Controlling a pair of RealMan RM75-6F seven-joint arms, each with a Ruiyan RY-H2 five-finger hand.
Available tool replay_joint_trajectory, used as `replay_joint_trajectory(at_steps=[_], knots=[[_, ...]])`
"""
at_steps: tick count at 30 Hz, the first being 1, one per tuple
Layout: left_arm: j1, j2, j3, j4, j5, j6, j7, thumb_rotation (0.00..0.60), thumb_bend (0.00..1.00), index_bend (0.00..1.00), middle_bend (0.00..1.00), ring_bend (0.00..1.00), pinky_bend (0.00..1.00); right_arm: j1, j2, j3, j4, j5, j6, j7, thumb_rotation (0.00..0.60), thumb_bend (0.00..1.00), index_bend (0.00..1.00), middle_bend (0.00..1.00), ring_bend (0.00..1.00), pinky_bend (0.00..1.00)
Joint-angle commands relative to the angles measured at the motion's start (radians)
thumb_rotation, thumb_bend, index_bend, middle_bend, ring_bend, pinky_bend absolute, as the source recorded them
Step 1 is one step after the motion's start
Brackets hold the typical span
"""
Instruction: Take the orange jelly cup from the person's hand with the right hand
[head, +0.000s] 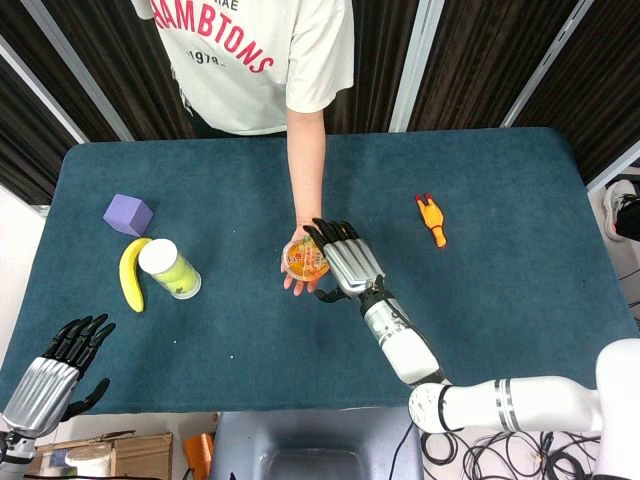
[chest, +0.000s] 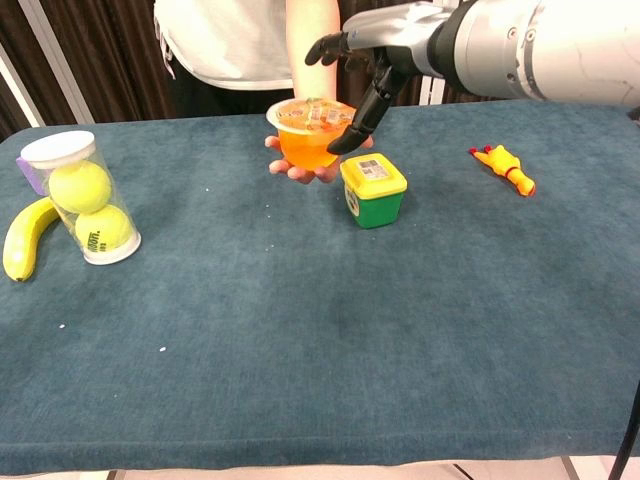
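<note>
The orange jelly cup (head: 303, 260) (chest: 310, 135) rests on the person's upturned palm (chest: 300, 172), held out over the middle of the table. My right hand (head: 348, 258) (chest: 365, 60) is right beside the cup on its right. Its fingers spread above and behind the rim, and its thumb reaches down against the cup's side. The fingers are not closed around the cup. Off the table's near left corner, my left hand (head: 55, 375) hangs with fingers apart and nothing in it.
A clear tube of tennis balls (head: 170, 270) (chest: 85, 200), a banana (head: 132, 272) (chest: 25, 240) and a purple block (head: 128, 215) lie at the left. A green container with a yellow lid (chest: 373, 190) stands just below my right hand. An orange rubber chicken (head: 432, 220) (chest: 505, 165) lies to the right.
</note>
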Motion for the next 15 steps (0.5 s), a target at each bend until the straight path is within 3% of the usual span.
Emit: replay_joint_trajectory(at_steps=[1,9,15], knots=[[0.0,0.001,-0.001,0.001,0.0,0.003,-0.003,0.6,0.37,0.0,0.03,0.02,0.11,0.007,-0.007,-0.015,0.011,-0.005,0.006,0.001,0.6,0.15,0.0,0.0,0.0,0.0],[-0.005,0.005,0.0,0.005,0.01,0.008,-0.019,0.6,0.37,0.0,0.03,0.02,0.11,0.028,-0.053,-0.014,0.059,-0.028,0.023,0.046,0.6,0.15,0.0,0.0,0.0,0.0],[0.002,0.008,0.001,0.007,0.007,0.019,-0.024,0.6,0.37,0.0,0.03,0.02,0.11,0.072,-0.113,-0.007,0.139,0.02,0.015,0.04,0.6,0.15,0.0,0.0,0.0,0.0]])
